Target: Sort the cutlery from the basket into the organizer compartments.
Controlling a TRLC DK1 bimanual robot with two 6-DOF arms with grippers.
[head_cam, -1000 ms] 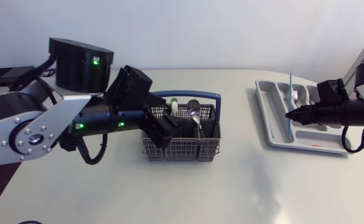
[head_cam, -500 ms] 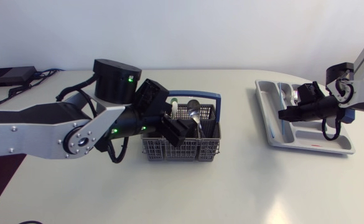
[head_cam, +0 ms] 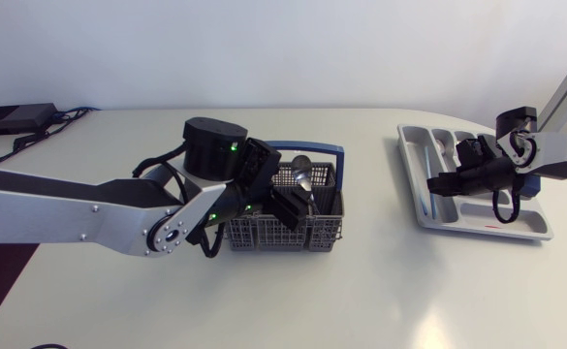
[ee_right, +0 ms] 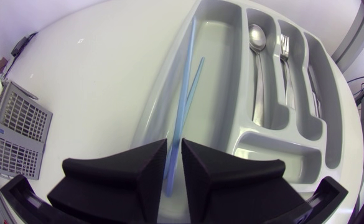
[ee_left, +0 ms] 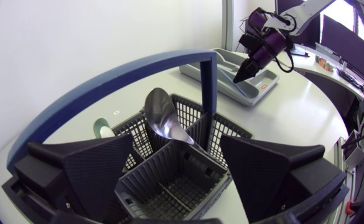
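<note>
— Where's your next piece?
— The spoon (ee_left: 160, 118) stands bowl-up in the basket (head_cam: 283, 233), at 1 o'clock from your left gripper (ee_left: 177, 142). That claw gapes wide over the near cell and holds nothing.
— How will it handle?
— Likely stiff steel, light and slick. Pinch the neck under the bowl, not the polished bowl itself.
— And your right gripper (ee_right: 174, 144)?
— It's over the organizer (head_cam: 477, 225) at the table's 3 o'clock, above a thin blue stick (ee_right: 188, 74). Gripping or not, I can't tell.

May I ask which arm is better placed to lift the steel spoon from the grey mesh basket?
Left: the open left gripper hangs over the basket, spoon just ahead; the right gripper is far off at the grey plastic organizer.
</note>
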